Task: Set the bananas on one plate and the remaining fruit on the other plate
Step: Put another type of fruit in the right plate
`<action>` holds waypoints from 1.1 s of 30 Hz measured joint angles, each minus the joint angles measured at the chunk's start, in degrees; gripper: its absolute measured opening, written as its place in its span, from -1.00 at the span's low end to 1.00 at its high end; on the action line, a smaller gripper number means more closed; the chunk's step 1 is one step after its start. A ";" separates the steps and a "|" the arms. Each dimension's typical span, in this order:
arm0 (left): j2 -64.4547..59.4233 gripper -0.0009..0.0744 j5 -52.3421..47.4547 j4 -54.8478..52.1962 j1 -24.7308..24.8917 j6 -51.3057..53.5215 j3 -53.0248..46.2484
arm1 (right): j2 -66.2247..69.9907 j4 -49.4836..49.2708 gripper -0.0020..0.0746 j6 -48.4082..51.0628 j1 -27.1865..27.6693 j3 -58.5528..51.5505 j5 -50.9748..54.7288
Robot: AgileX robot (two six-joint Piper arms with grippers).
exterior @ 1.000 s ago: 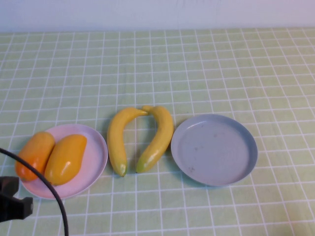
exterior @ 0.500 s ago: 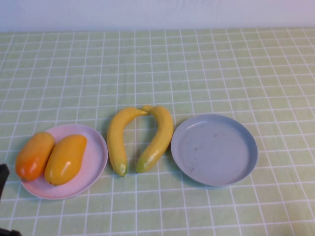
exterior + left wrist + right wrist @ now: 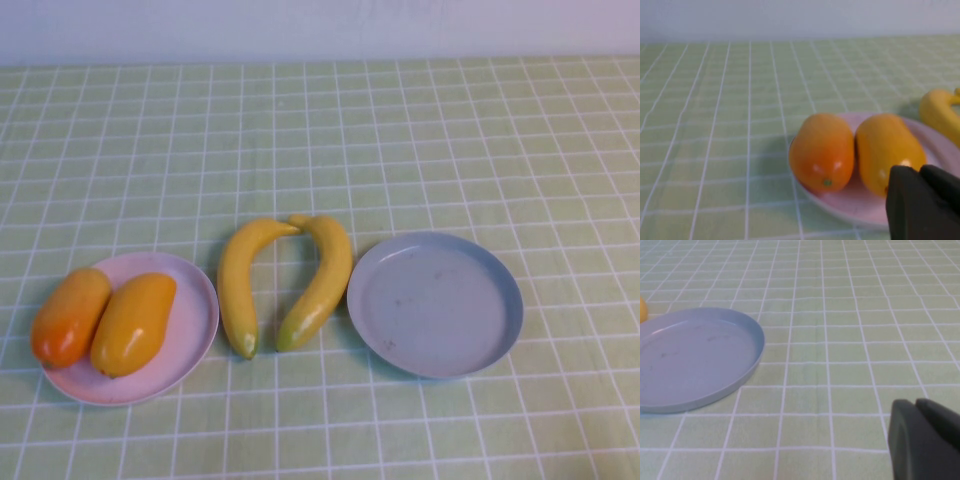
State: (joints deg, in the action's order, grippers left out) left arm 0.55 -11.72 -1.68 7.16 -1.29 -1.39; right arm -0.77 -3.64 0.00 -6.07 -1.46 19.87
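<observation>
Wrist views: left gripper (image 3: 920, 172) jaws are closed, empty, near the pink plate (image 3: 840, 207); right gripper (image 3: 916, 407) likewise closed above green-checked tabletop (image 3: 850, 340).

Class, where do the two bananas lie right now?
In the high view the bananas lie on the checked cloth at centre, between the pink plate on the left and the grey-blue plate on the right, far tips touching.

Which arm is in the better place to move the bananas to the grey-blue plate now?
Probably the right. The bananas lie on the cloth just left of the empty grey-blue plate, and the shut right pincer waits beside that plate. The shut left pincer sits by the pink plate holding the two mangoes.
</observation>
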 joint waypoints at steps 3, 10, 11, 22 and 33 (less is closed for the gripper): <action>0.00 -0.97 -5.13 0.11 -1.89 0.00 -0.04 | 0.00 0.00 -0.99 0.00 0.00 0.00 0.00; 0.00 -0.97 -9.75 0.13 -2.21 0.00 -0.04 | 0.00 0.00 -0.99 0.00 0.00 0.00 0.00; 0.13 -0.97 -9.75 0.13 -2.21 0.00 -0.04 | 0.00 0.00 -0.99 0.00 0.00 0.00 0.00; 0.13 -0.97 -9.75 0.23 -2.21 0.00 -0.04 | 0.00 0.00 -0.99 0.00 0.00 0.00 0.00; 0.13 -0.97 -9.75 0.35 -2.21 0.00 -0.04 | 0.00 0.00 -0.99 0.00 0.00 0.00 -1.39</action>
State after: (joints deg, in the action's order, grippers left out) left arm 0.68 -21.47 -1.32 4.95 -1.29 -1.43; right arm -0.77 -3.64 0.00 -6.07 -1.46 18.48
